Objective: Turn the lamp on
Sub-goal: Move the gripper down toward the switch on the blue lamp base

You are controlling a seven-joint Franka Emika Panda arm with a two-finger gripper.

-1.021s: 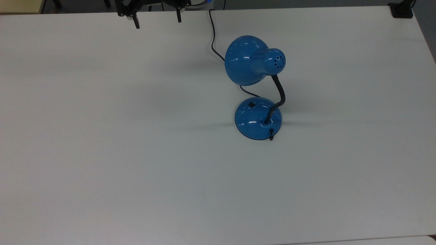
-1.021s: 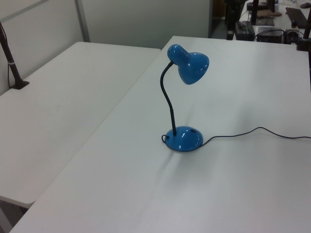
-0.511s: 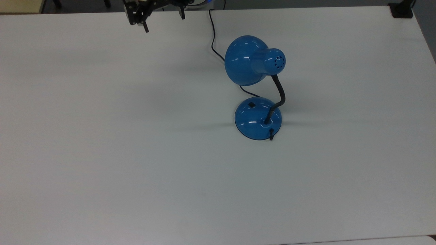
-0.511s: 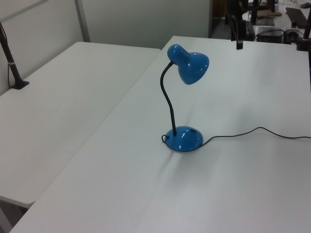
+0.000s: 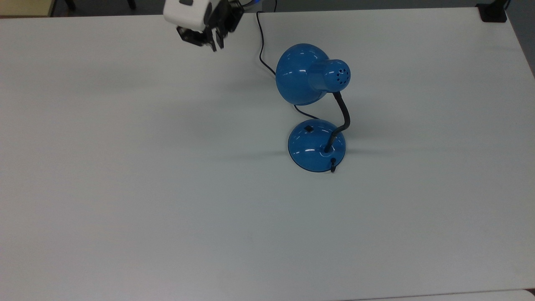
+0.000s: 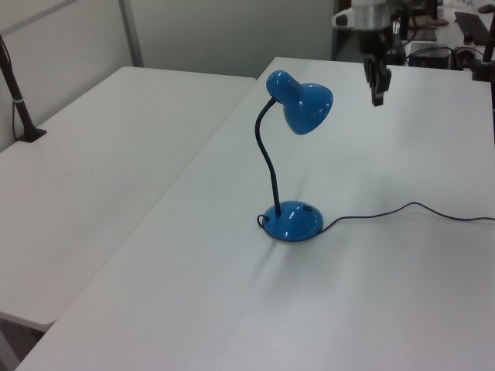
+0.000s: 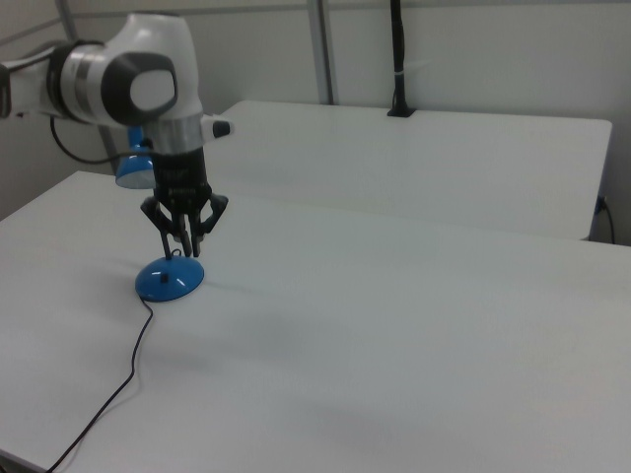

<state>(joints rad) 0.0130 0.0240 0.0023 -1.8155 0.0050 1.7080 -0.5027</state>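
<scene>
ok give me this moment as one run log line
gripper: shut, empty, in the air above table | lamp: upright, untouched | switch: on base, not pressed | cord: along table

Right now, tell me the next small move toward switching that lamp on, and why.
Probably carry the gripper across the table toward the lamp's base and lower it over the small black switch. The gripper hangs high near the table's far edge, touching nothing, and the switch lies uncovered on the base's top.
</scene>
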